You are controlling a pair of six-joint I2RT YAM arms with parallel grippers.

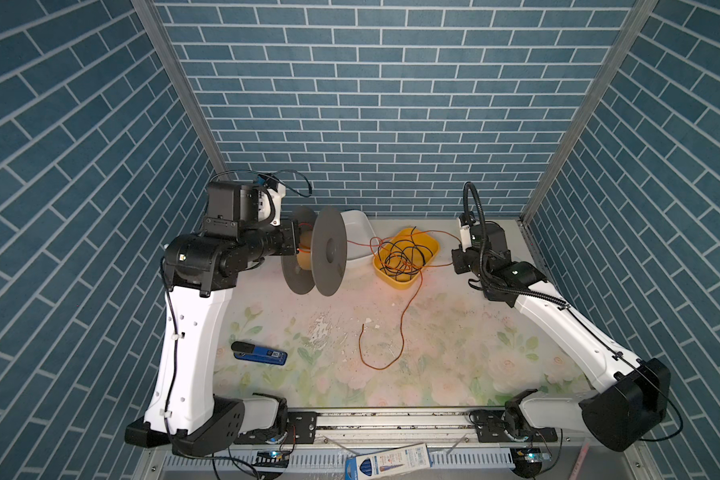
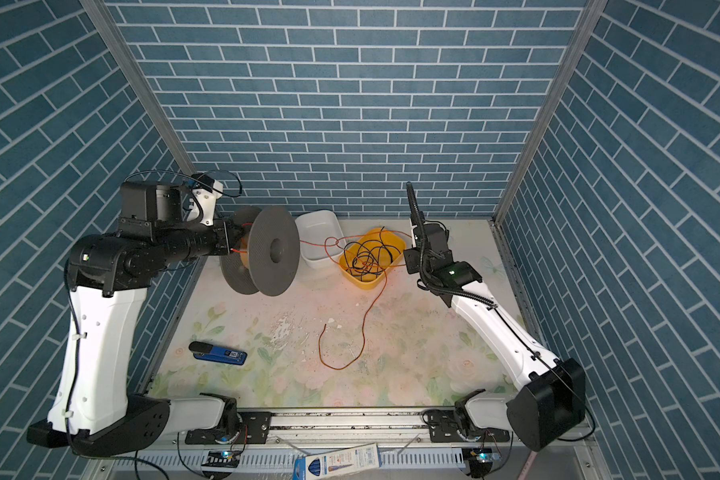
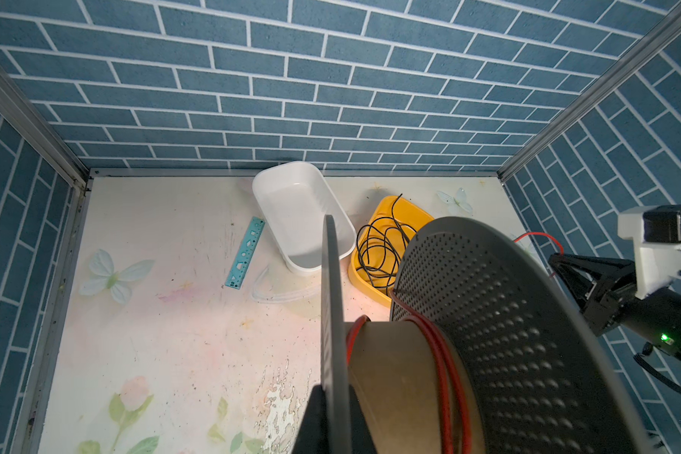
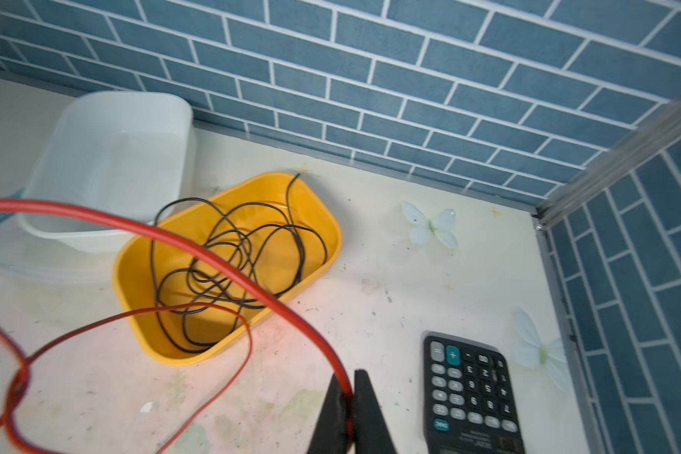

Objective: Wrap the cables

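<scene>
The cable is a thin orange-brown wire [image 1: 403, 328] [image 2: 363, 328] lying in a loose loop on the floral table. It runs up over the yellow tray to a grey spool [image 1: 329, 249] [image 2: 277, 249]. A few turns lie on the spool's brown core [image 3: 445, 373]. My left gripper [image 1: 297, 246] [image 3: 334, 397] is shut on the spool's thin flange and holds it raised at the back left. My right gripper [image 4: 348, 387] [image 1: 457, 261] is shut on the cable [image 4: 213, 259] just right of the tray. In the left wrist view its tip [image 3: 555, 259] shows with the wire at it.
A yellow tray [image 1: 400, 284] holding a black wire tangle [image 1: 404, 259] sits at the back middle, with a white tub [image 1: 356, 232] beside it. A blue stapler [image 1: 260, 353] lies front left. A calculator [image 4: 470, 393] lies near the right gripper and a teal ruler [image 3: 245, 251] by the tub.
</scene>
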